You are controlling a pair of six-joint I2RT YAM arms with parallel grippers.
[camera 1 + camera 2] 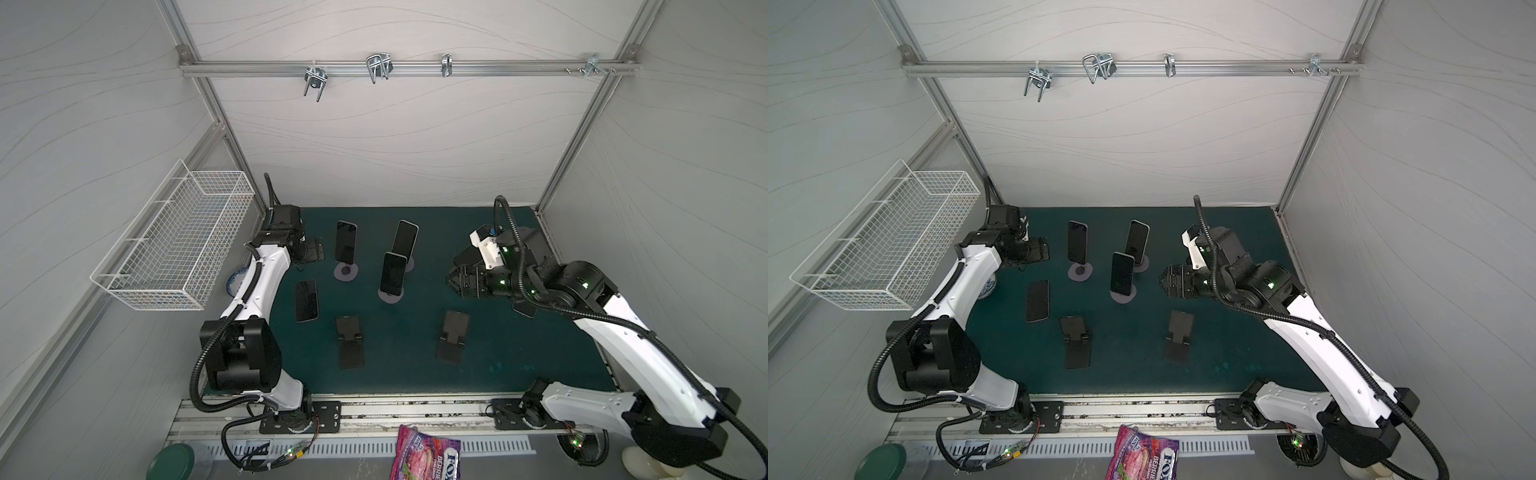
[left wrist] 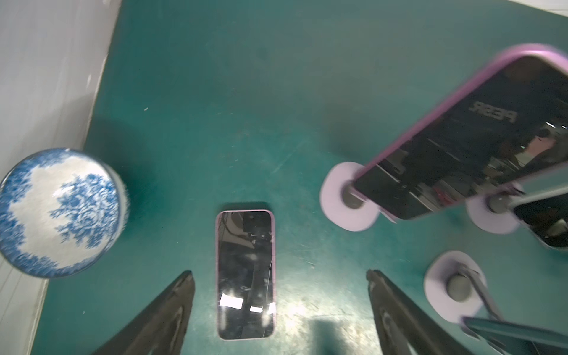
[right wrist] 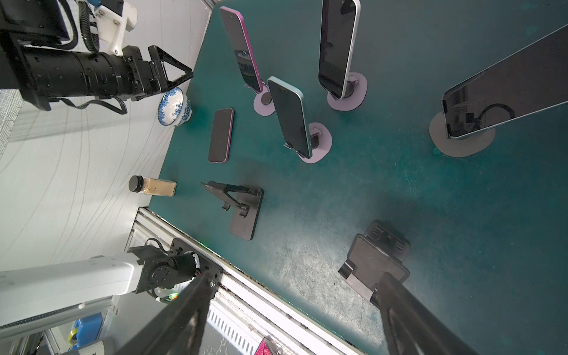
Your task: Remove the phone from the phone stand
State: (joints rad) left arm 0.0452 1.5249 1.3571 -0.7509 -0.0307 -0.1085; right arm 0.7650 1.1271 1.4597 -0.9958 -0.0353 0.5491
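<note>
Left wrist view: left fingers (image 2: 166, 313) wide, empty; flat phone (image 2: 245, 273) on table (image 2: 215, 92) below, between them. Bowl (image 2: 58, 212) at table edge beside one finger; pink phone (image 2: 455, 138) on stand (image 2: 341, 196) beyond other finger. Right fingers (image 3: 408, 313) wide, empty; black stand (image 3: 373, 264) near one; other phones (image 3: 338, 46) well ahead.

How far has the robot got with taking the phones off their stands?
Looks done: one phone lies flat on the mat, and two black stands are empty. In hand: nothing; the left fingers and right fingers are both open and empty. Left: four phones are propped on round stands, three mid-table, a fourth at the mat's right side.
</note>
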